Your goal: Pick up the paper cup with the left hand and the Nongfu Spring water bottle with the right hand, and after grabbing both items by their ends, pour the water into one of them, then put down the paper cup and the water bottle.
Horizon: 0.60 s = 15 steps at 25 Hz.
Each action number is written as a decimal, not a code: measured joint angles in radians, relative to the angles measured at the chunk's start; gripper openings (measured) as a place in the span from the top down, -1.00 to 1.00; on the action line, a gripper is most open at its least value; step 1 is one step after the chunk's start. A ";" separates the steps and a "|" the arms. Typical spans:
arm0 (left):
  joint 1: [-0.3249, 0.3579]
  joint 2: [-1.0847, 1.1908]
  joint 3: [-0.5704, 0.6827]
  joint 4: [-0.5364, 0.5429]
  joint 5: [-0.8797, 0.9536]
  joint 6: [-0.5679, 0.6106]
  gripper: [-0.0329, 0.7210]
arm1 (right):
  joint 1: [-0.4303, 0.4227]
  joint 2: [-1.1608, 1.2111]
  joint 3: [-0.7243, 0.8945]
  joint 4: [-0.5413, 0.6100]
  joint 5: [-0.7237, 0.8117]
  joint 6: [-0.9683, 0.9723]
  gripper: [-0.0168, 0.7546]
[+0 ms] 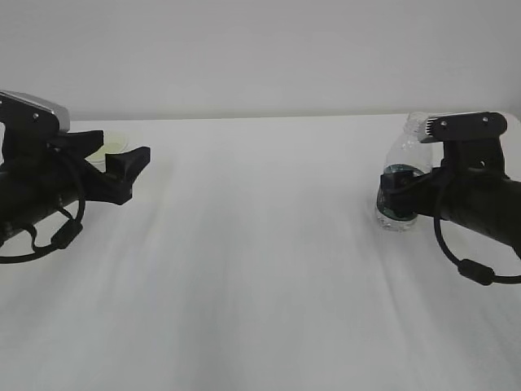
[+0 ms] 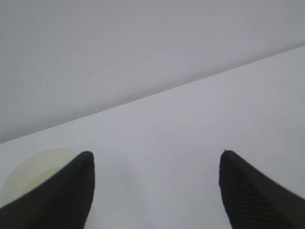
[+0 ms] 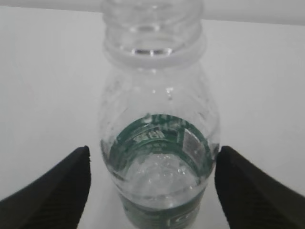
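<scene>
The paper cup stands at the far left of the white table, just beyond my left gripper. In the left wrist view the cup shows pale at lower left, outside the left finger; my left gripper is open with only bare table between its fingers. The Nongfu Spring water bottle stands upright and capless at the right. My right gripper is at its green label. The bottle sits between the open fingers of the right gripper, with a gap on the left side. A little water lies low inside.
The white table runs from side to side, with a plain pale wall behind its far edge. Both black arms with looping cables lie low along the table's left and right sides.
</scene>
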 joint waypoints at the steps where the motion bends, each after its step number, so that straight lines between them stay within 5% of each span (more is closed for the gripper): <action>1: 0.000 -0.005 0.000 0.000 0.010 0.000 -0.65 | 0.000 0.000 0.000 0.000 0.012 0.000 -0.62; 15: 0.000 -0.196 0.004 -0.004 0.266 0.000 -0.65 | 0.000 -0.148 0.002 -0.008 0.187 0.000 -0.62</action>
